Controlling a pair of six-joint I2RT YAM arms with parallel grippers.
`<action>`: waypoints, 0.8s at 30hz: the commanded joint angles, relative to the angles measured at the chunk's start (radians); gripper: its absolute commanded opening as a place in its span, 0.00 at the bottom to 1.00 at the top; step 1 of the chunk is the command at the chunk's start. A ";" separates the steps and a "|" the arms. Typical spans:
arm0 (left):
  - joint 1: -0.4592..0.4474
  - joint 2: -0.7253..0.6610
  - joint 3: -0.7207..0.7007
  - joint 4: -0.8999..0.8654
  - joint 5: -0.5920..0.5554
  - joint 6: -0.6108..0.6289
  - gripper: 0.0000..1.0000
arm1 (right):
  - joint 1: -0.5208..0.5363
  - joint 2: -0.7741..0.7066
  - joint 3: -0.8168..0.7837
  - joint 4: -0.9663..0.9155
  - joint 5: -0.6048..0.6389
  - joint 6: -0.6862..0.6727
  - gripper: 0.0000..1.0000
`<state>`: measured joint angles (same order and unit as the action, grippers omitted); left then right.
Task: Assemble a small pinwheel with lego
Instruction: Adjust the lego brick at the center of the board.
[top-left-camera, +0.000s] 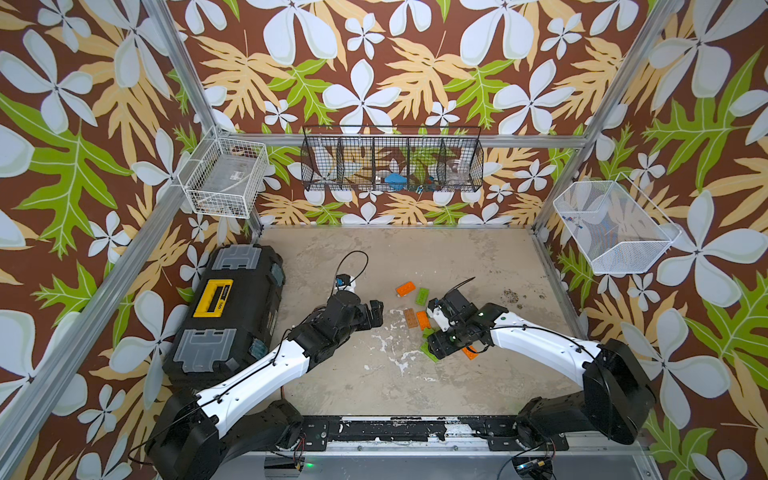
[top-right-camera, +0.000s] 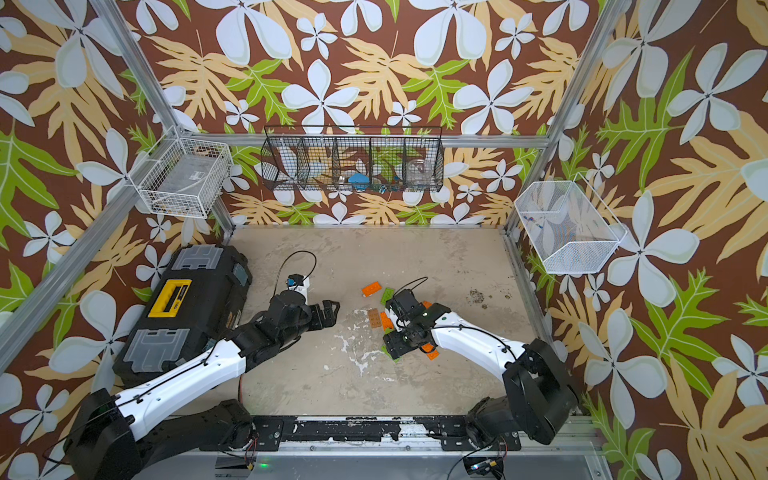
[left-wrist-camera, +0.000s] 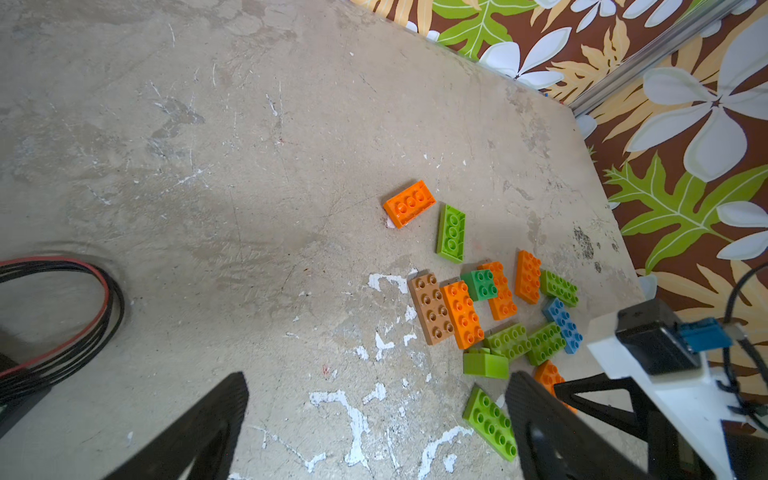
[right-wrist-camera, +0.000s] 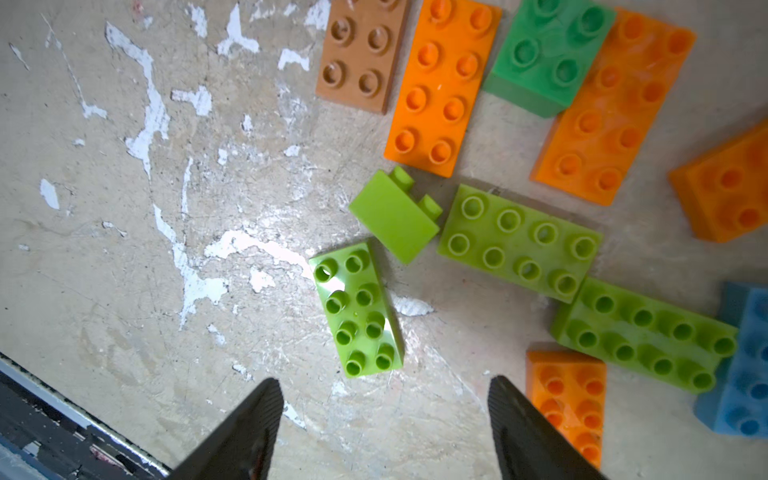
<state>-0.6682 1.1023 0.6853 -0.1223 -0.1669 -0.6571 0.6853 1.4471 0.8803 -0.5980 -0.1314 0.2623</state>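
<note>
**Lego loose mid-tabletop, both sets of jaws released**

The lego (top-left-camera: 419, 320) lies scattered about the middle of the tabletop (top-left-camera: 374, 386), with no two pieces joined as far as the views show. I judge these to be light, stiff, glossy plastic bricks. They should take a firm pinch without breaking, but may skid on the worn surface or twist out if caught by a corner. The safest hold is across the two long flat sides, below the studs.

Nearest the robot is a lime brick (right-wrist-camera: 357, 309), studs up and clear of its neighbours, so it looks the easiest to take. Just beyond it, a second lime brick (right-wrist-camera: 395, 216) lies on its side and would need righting. Farther on, the brown brick (left-wrist-camera: 430, 309) sits flush against an orange one, leaving no room for a jaw between them. Farthest, at 11 o'clock from the pile, an orange brick (top-left-camera: 406, 288) lies underside up.

The right arm (top-left-camera: 536, 340) comes in from 4 o'clock, its wrist bent down over the pile's near edge. The right jaws are apart and hold nothing. The near lime brick lies just ahead of their gap, its long sides facing them.

The left arm (top-left-camera: 266, 365) reaches in from 8 o'clock. The left jaws are spread wide over bare tabletop, at 9 o'clock from the pile.
</note>
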 joint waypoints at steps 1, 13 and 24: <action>0.002 -0.006 -0.010 0.007 0.022 -0.021 1.00 | 0.029 0.032 0.011 0.008 -0.014 -0.014 0.76; 0.002 -0.035 -0.041 0.010 0.019 -0.042 1.00 | 0.078 0.178 0.057 0.012 0.108 -0.014 0.65; 0.003 -0.027 -0.041 0.003 0.015 -0.039 1.00 | 0.109 0.253 0.070 0.036 0.141 -0.010 0.59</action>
<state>-0.6682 1.0725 0.6441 -0.1219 -0.1516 -0.7002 0.7898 1.6848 0.9504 -0.5652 -0.0116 0.2527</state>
